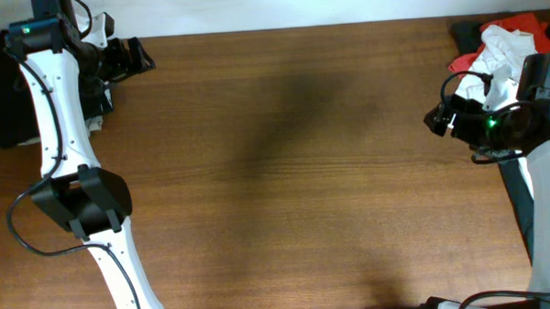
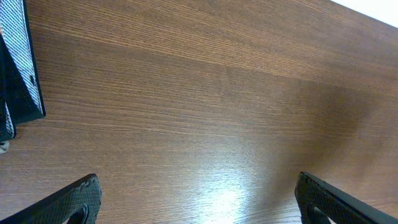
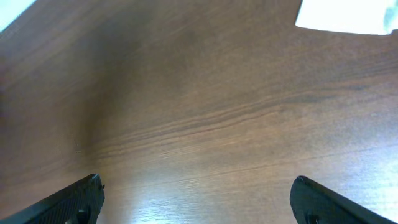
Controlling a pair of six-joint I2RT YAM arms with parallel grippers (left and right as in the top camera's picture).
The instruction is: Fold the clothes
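Note:
A pile of clothes lies at the far right corner of the table, with a white piece [image 1: 503,47] on top of a red piece [image 1: 530,23]. A dark folded garment [image 1: 5,95] lies at the far left edge. It shows at the left edge of the left wrist view [image 2: 15,68] with a fine checked lining. My left gripper [image 1: 136,57] is open and empty over bare wood [image 2: 199,205], just right of the dark garment. My right gripper [image 1: 437,119] is open and empty over bare wood [image 3: 199,202], just left of the pile.
The brown wooden table [image 1: 294,172] spans the view. A dark grey strip [image 1: 516,196] lies along the right edge under the right arm. A white patch [image 3: 345,15] shows beyond the table's far edge in the right wrist view.

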